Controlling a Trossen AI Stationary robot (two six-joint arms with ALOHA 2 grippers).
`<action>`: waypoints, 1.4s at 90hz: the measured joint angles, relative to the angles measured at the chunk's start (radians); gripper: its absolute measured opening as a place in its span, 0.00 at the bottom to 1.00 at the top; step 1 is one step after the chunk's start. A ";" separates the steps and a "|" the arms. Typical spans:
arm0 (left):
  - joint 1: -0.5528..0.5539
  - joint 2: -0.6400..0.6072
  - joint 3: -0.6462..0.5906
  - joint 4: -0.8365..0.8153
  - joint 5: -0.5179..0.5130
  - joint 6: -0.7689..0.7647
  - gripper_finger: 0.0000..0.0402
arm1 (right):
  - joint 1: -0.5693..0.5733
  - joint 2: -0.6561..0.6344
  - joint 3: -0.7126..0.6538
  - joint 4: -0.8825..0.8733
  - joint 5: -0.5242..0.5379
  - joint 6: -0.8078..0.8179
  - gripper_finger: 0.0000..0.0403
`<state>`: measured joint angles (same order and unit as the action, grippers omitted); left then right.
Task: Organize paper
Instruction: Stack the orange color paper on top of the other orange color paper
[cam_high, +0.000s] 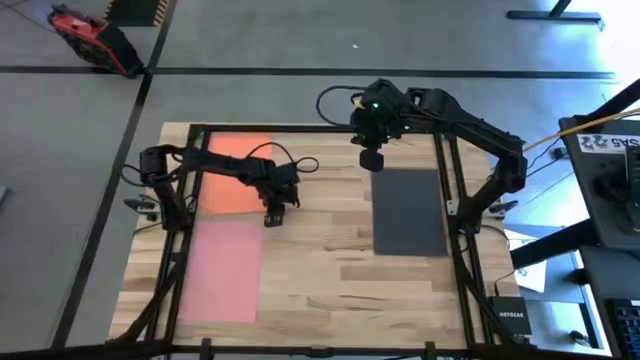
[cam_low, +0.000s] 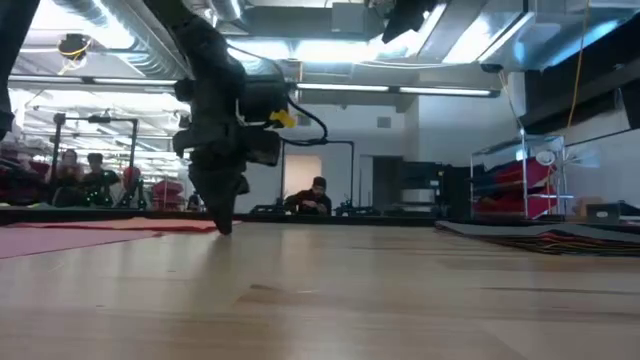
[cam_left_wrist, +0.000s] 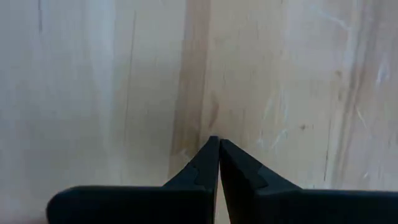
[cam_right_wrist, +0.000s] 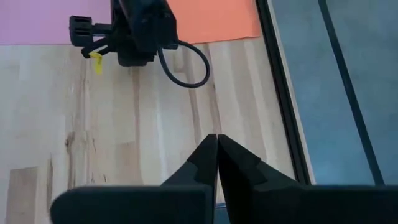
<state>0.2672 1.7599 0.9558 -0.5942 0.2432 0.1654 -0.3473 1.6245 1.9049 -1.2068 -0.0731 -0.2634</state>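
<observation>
1. The left pincer (cam_high: 273, 215) sits left of centre in the high view, fingers pressed together on nothing, tips at the bare wooden bench (cam_high: 320, 250), just beside the orange sheet (cam_high: 232, 172).
2. The pink sheet (cam_high: 222, 270) lies lower left, below the orange.
3. The black sheet (cam_high: 408, 210) lies right of centre.
4. The right pincer (cam_high: 372, 160), closed and empty, hangs above the black sheet's upper edge.

Robotics lab/workshop: exposed ceiling ducts (cam_low: 90, 25), strip lights, equipment racks (cam_low: 520, 180), people at benches (cam_low: 312, 197) behind wooden table (cam_low: 400, 290).
</observation>
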 joint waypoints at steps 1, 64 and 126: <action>0.000 -0.003 -0.001 -0.002 -0.003 -0.002 0.00 | 0.000 0.000 0.000 0.000 0.000 0.000 0.00; 0.012 -0.088 -0.005 -0.043 -0.041 -0.078 0.00 | 0.001 0.000 0.000 -0.026 -0.018 -0.001 0.00; 0.055 -0.039 0.001 -0.098 -0.214 -0.113 0.00 | 0.000 0.000 0.000 -0.026 -0.018 -0.003 0.00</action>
<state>0.3225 1.7206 0.9565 -0.6918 0.0292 0.0522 -0.3470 1.6245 1.9049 -1.2324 -0.0906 -0.2665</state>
